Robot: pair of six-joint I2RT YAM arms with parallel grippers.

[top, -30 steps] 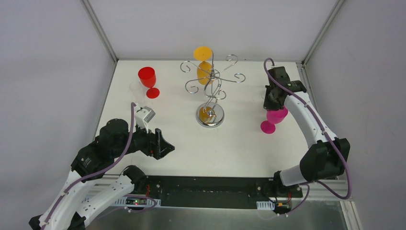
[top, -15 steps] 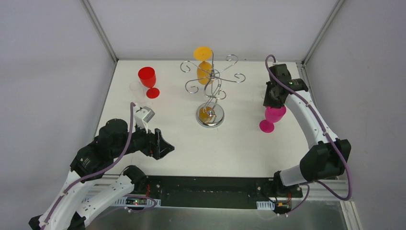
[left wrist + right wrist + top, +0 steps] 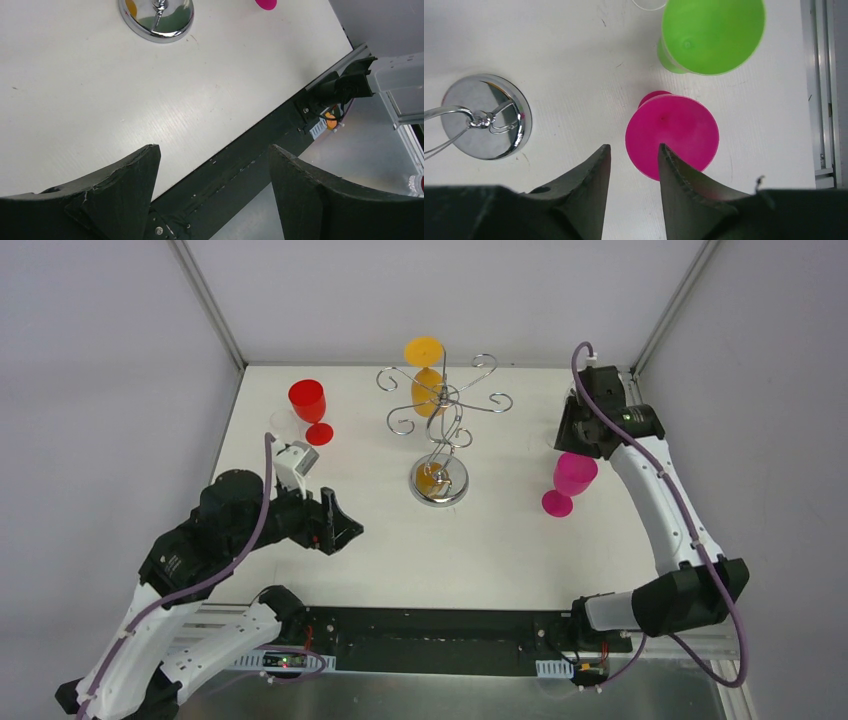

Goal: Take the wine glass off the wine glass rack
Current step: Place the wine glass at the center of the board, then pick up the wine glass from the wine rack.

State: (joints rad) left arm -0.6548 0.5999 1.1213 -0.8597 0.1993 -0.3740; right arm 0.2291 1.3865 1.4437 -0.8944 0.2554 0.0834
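Note:
The wine glass rack (image 3: 440, 410) is silver wire with a chrome base (image 3: 439, 482) and stands mid-table. An orange wine glass (image 3: 424, 365) hangs upside down from its far arm. A pink wine glass (image 3: 571, 480) stands upright on the table right of the rack. My right gripper (image 3: 576, 440) hovers open just above and behind it, holding nothing. In the right wrist view that gripper (image 3: 634, 150) has one finger (image 3: 684, 175) over the pink glass (image 3: 672, 135) rim. My left gripper (image 3: 335, 525) is open and empty near the front left; it also shows in the left wrist view (image 3: 212, 155).
A red wine glass (image 3: 309, 405) stands at the back left beside a clear glass (image 3: 285, 425). A green glass (image 3: 711, 32) stands just beyond the pink one in the right wrist view, with a clear rim (image 3: 649, 4) next to it. The rack base (image 3: 156, 17) shows in the left wrist view.
The right gripper lowered the tilted pink glass onto the table, let go of it and lifted away toward the back. The left gripper shifted slightly up.

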